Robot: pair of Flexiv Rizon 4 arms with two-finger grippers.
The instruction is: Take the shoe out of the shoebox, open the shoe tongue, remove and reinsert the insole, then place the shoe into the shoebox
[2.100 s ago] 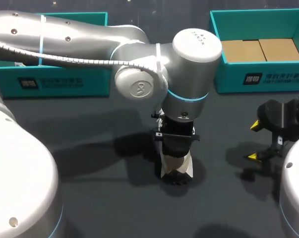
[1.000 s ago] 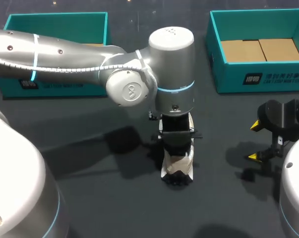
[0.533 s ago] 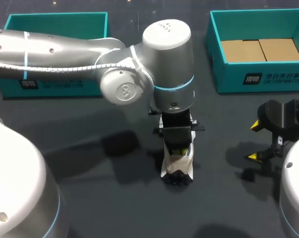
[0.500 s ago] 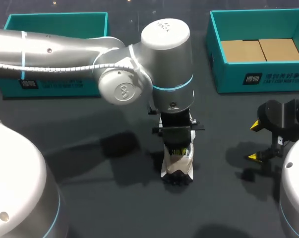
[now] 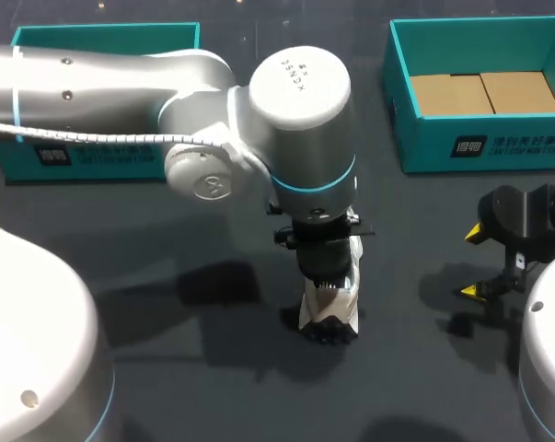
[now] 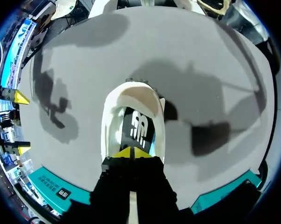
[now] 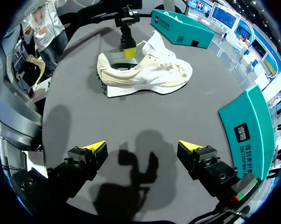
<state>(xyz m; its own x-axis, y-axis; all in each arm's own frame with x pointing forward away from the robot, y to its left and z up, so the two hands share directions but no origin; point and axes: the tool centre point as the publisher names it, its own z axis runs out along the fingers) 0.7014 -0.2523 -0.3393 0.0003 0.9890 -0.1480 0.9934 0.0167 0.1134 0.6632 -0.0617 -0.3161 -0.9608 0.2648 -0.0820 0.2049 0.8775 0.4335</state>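
Plunged from above with the left gripper (image 6: 131, 153) into the mouth of the cream sneaker (image 6: 133, 109), just ahead of the heel, with the yellow tips drawn close together over the black insole (image 6: 139, 127). Cannot tell whether anything is pinched between those tips, since the wrist's own bulk hides the contact. Confirmed from the right wrist view as standing upright over the sneaker's collar, not beside it.

Resting upright on its sole near the middle of the dark table (image 5: 222, 387), heel toward 6 o'clock, toe tucked under the left arm toward 12.

Parked at 3 o'clock of the sneaker, well apart from it, with the right gripper (image 7: 142, 149) spread wide and holding nothing.

Farther out, flanked by two teal boxes: the left shoebox (image 5: 102, 152) at 10 o'clock and the right shoebox (image 5: 484, 143) at 1 o'clock, this one showing only bare cardboard on its floor.

As for progress: clearly out of the box, so count the first step as done. Looks to be somewhere in the tongue-and-insole stage. With the insole lying flat inside, impossible to say whether yet to be pulled out or already pushed back. Left in either case: lifting the sneaker and setting it down in a shoebox.
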